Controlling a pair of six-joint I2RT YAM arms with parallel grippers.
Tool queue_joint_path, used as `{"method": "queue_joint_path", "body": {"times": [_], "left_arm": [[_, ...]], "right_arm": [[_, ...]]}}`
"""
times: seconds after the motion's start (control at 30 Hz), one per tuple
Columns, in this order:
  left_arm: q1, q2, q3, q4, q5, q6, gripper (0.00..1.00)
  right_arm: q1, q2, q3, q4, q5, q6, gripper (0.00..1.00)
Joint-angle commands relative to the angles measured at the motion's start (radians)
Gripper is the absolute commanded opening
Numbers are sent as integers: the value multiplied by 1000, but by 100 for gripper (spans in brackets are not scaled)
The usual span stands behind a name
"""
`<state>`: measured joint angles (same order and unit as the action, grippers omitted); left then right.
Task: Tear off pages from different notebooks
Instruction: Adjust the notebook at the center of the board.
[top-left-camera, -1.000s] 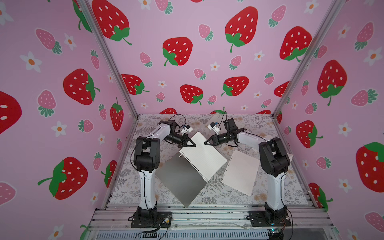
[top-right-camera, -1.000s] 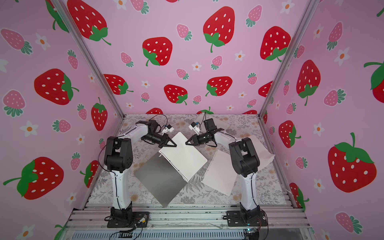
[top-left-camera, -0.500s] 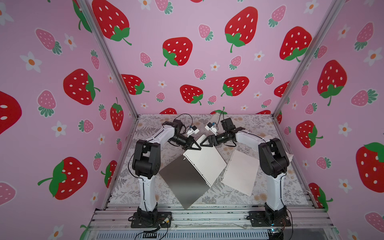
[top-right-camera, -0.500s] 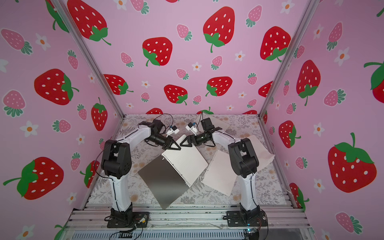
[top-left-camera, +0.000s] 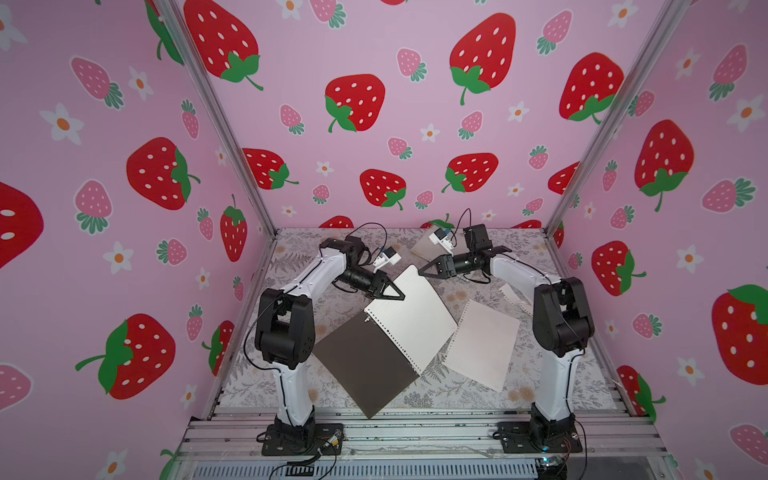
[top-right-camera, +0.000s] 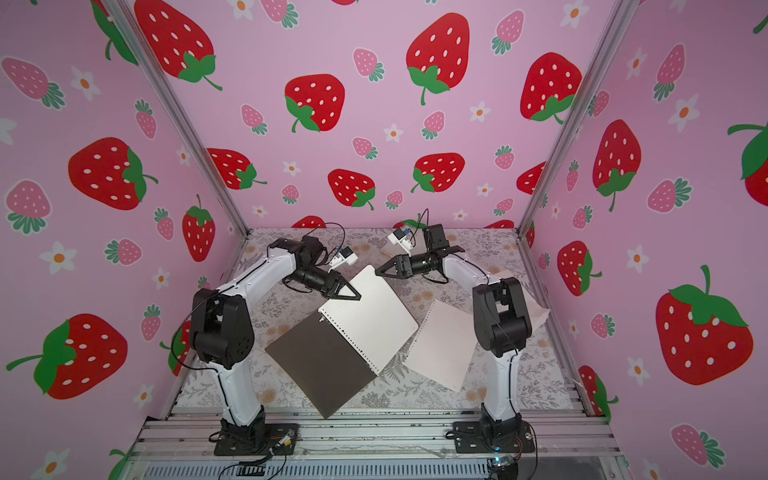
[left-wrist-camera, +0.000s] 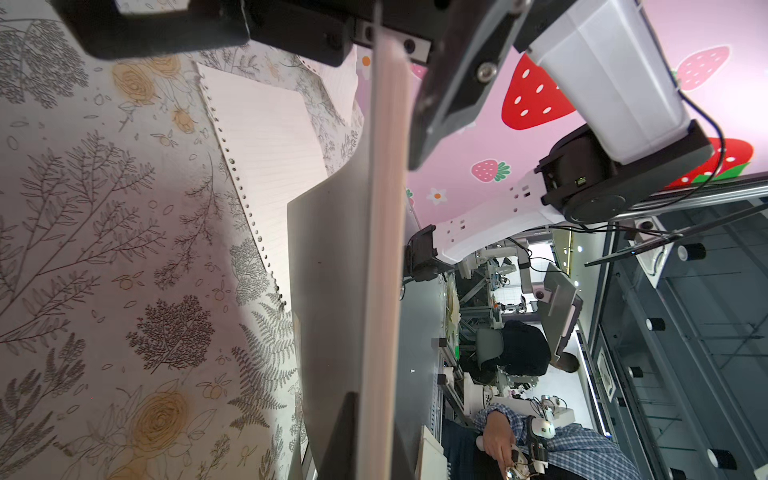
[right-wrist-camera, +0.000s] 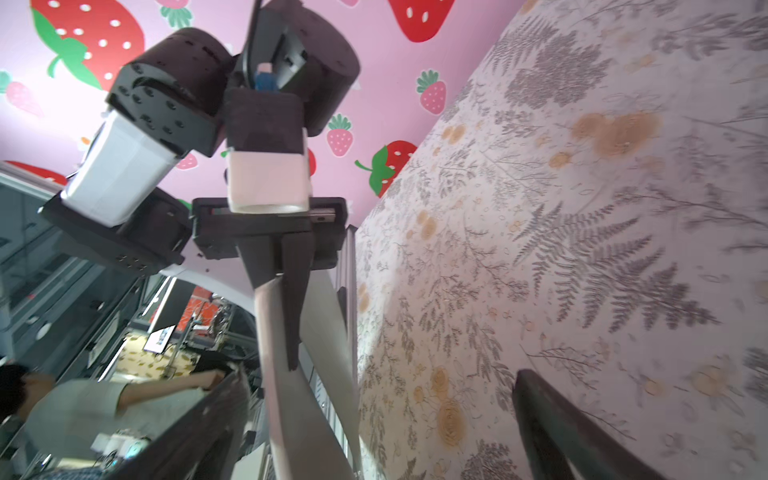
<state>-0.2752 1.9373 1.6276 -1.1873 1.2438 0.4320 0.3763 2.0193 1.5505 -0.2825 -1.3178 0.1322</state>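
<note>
The dark-covered notebook (top-left-camera: 365, 365) (top-right-camera: 320, 365) lies open mid-table in both top views, its cover flat. Its white lined pages (top-left-camera: 411, 316) (top-right-camera: 370, 316) are lifted at the far corner. My left gripper (top-left-camera: 397, 296) (top-right-camera: 353, 296) (left-wrist-camera: 376, 449) is shut on that corner, and the pages' edge (left-wrist-camera: 386, 249) runs between its jaws. My right gripper (top-left-camera: 426, 270) (top-right-camera: 380, 272) (right-wrist-camera: 374, 436) is open and empty, just off the pages' far edge. It faces the left fingers (right-wrist-camera: 293, 332). A torn loose page (top-left-camera: 482, 345) (top-right-camera: 442, 345) (left-wrist-camera: 266, 137) lies to the right.
A cream notebook (top-left-camera: 424, 249) (top-right-camera: 386, 251) rests at the back, under the right wrist. More loose paper (top-left-camera: 513, 295) (top-right-camera: 536, 309) lies by the right arm's elbow. Pink strawberry walls close three sides, and a metal rail (top-left-camera: 415, 428) runs along the front.
My right gripper was shut at the pages' far corner. It has opened and drawn back toward the rear. The left gripper keeps its hold and has shifted slightly right with the notebook.
</note>
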Motion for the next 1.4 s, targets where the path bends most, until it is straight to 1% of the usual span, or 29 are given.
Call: {"method": "queue_joint_path", "body": {"times": [0.0, 0.13, 0.17, 0.2, 0.23, 0.33, 0.37, 0.47, 0.5, 0.53, 0.57, 0.67, 0.7, 0.77, 0.83, 0.9, 0.93, 1.0, 1.03, 1.07, 1.1, 1.23, 1.37], "left_arm": [[-2, -6, 33, -67, 94, 54, 0], [-5, 36, 79, -132, 105, 106, 0], [-5, 42, 87, -138, 106, 109, 0], [-5, 46, 94, -140, 106, 112, 0], [-5, 49, 102, -146, 108, 115, 0], [-5, 57, 119, -155, 108, 122, 0], [-5, 59, 121, -155, 104, 121, 0], [-2, 62, 122, -134, 82, 94, 0], [-2, 62, 121, -123, 74, 82, 4], [0, 62, 118, -109, 71, 67, 15], [5, 63, 114, -100, 73, 54, 21], [23, 76, 82, -82, 119, 57, 32], [28, 85, 65, -72, 134, 57, 34], [40, 115, 21, -43, 155, 58, 35], [50, 152, -9, -31, 174, 65, 35], [57, 199, -9, -86, 208, 132, 35], [61, 231, 6, -158, 229, 204, 36], [73, 298, 62, -365, 273, 420, 37], [82, 345, 101, -536, 300, 593, 38], [94, 377, 112, -585, 329, 660, 40], [105, 397, 102, -584, 342, 669, 42], [133, 444, 35, -585, 340, 735, 42], [127, 456, 53, -585, 338, 741, 41]], "right_arm": [[47, -71, -40, 52, -116, 20, 98], [90, -94, -78, 81, -125, 36, 95], [99, -90, -77, 81, -125, 37, 92], [106, -85, -73, 77, -118, 38, 86], [108, -74, -63, 67, -109, 40, 72], [109, -50, -42, 51, -63, 41, 9], [108, -45, -40, 51, -39, 41, 0], [109, -27, -34, 51, 40, 45, 0], [110, -19, -29, 48, 72, 49, 0], [110, -7, -22, 42, 108, 51, 0], [110, 6, -17, 42, 147, 55, 0], [111, 55, 9, 26, 252, 63, 0], [112, 70, 19, 23, 280, 65, 0], [109, 102, 35, 28, 309, 71, 0], [104, 128, 56, 28, 308, 77, 0], [99, 141, 72, 28, 288, 83, 0], [96, 142, 77, 28, 280, 83, 0], [91, 144, 80, 25, 266, 80, 0], [85, 144, 80, 23, 263, 79, 0], [78, 145, 80, 22, 259, 81, 0], [72, 144, 79, 20, 256, 80, 0], [47, 133, 68, -9, 236, 55, 0], [32, 116, 65, -63, 235, 11, 0]]}}
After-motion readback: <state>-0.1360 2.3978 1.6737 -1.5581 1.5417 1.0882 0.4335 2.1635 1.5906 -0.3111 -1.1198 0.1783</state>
